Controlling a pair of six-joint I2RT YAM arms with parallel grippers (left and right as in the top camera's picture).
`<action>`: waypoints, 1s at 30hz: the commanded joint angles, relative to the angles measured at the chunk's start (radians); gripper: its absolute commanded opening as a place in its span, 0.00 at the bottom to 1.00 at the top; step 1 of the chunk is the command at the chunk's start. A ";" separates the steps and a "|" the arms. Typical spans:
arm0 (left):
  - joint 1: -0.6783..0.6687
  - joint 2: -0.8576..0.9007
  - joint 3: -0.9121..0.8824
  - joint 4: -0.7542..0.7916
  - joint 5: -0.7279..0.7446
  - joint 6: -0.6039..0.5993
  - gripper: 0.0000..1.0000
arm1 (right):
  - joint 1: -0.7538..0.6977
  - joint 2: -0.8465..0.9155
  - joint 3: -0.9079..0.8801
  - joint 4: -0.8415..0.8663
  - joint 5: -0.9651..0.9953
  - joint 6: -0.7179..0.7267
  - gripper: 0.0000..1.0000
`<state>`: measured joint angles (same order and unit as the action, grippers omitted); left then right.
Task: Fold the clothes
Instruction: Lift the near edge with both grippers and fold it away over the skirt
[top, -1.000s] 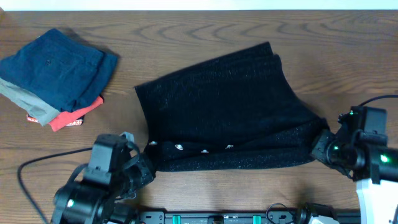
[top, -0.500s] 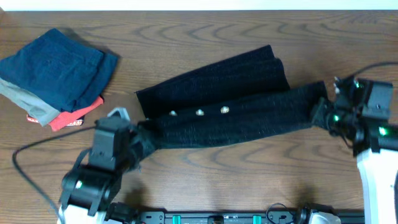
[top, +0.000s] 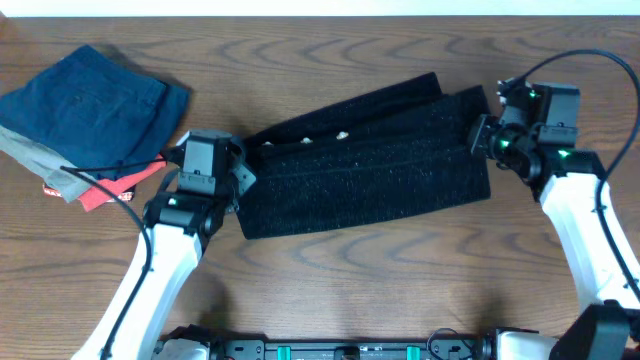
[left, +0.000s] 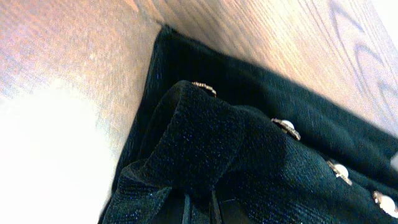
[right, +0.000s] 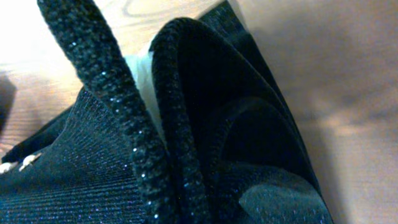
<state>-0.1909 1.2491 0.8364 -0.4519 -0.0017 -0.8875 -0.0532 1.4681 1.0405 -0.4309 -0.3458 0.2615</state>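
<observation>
The black fuzzy garment (top: 365, 160) lies across the middle of the table, its near edge folded over toward the far side. White buttons (top: 342, 136) peek out near its far edge and show in a row in the left wrist view (left: 285, 127). My left gripper (top: 238, 172) is shut on the garment's left corner (left: 205, 149). My right gripper (top: 482, 135) is shut on the right corner, where thick folded edges (right: 180, 124) fill the right wrist view. The fingertips of both grippers are buried in fabric.
A pile of folded clothes sits at the far left: a navy blue piece (top: 95, 105) on top of grey (top: 40, 165) and red (top: 115, 188) pieces. The left arm's black cable (top: 100, 170) runs over that pile. The brown wooden table (top: 400, 280) lies all around.
Both grippers have carried the garment's near edge away from me and over the rest of it. The button row has moved from the near side to the far edge.
</observation>
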 joint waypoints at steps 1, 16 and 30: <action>0.066 0.044 0.019 0.026 -0.160 -0.008 0.06 | -0.003 0.025 0.028 0.055 0.127 -0.004 0.07; 0.084 0.096 0.019 0.111 -0.161 -0.008 0.07 | 0.042 0.143 0.028 0.196 0.131 0.015 0.08; 0.084 0.103 0.019 0.118 -0.167 -0.008 0.07 | 0.069 0.143 0.028 0.252 0.140 0.015 0.12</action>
<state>-0.1371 1.3476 0.8364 -0.3321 -0.0528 -0.8913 0.0254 1.6138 1.0409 -0.1921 -0.3050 0.2737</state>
